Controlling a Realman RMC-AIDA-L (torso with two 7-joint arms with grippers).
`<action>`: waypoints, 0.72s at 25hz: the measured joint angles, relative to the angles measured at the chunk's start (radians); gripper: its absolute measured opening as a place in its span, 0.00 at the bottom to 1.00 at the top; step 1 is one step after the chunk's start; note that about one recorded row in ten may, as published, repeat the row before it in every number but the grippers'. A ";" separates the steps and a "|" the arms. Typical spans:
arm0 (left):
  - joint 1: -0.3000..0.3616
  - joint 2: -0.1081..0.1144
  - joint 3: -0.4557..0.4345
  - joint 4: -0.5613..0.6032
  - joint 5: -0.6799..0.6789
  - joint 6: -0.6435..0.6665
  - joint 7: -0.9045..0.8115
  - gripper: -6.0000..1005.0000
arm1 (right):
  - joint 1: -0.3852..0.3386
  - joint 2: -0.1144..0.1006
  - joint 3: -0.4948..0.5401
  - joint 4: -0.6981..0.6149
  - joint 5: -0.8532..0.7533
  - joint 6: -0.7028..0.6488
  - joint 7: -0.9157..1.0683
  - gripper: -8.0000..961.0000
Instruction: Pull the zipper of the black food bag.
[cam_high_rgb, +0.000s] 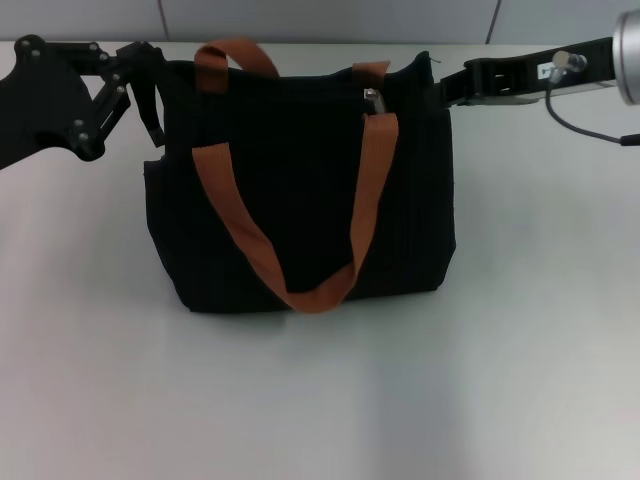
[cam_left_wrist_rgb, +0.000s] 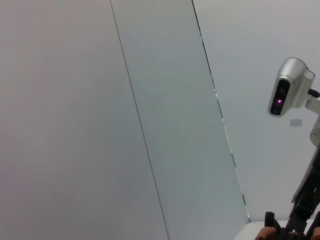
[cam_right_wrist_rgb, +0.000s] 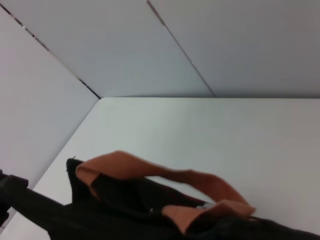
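Nearest the head camera lies bare white table (cam_high_rgb: 330, 400), and just beyond it the black food bag (cam_high_rgb: 300, 200) stands upright in the middle of the surface, its broad face toward the robot and its long axis running left to right. Two rust-brown strap handles (cam_high_rgb: 365, 200) show: the near one droops down the front in a loop almost to the bag's base, the far one arches above the top edge at the left. At the top edge, right of centre beside the near strap's right end, sits the zipper (cam_high_rgb: 373, 99), a small silver glint; which way the tab points cannot be made out. On the robot's left, the left gripper (cam_high_rgb: 145, 95) reaches in level with the bag's top, its black linkage spread and one finger hanging against the upper left corner of the bag; whether it pinches fabric there is not clear. From the right, the right arm (cam_high_rgb: 520, 75) stretches in level with the upper right corner of the bag, its fingers hidden behind the fabric, so their state cannot be told. The right wrist view shows the bag's top and straps below bare table and walls, the left wrist view mostly a grey wall (cam_left_wrist_rgb: 150, 110)
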 joint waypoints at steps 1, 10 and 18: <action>0.000 0.000 0.000 0.000 0.000 0.000 0.000 0.08 | -0.003 0.000 0.004 -0.001 0.000 -0.002 -0.002 0.01; 0.004 -0.004 0.001 0.000 0.000 0.000 0.000 0.08 | -0.025 -0.001 0.097 0.024 0.144 -0.054 -0.122 0.05; 0.004 -0.010 0.001 -0.001 0.001 0.002 -0.003 0.08 | -0.088 -0.021 0.162 0.259 0.523 -0.144 -0.546 0.15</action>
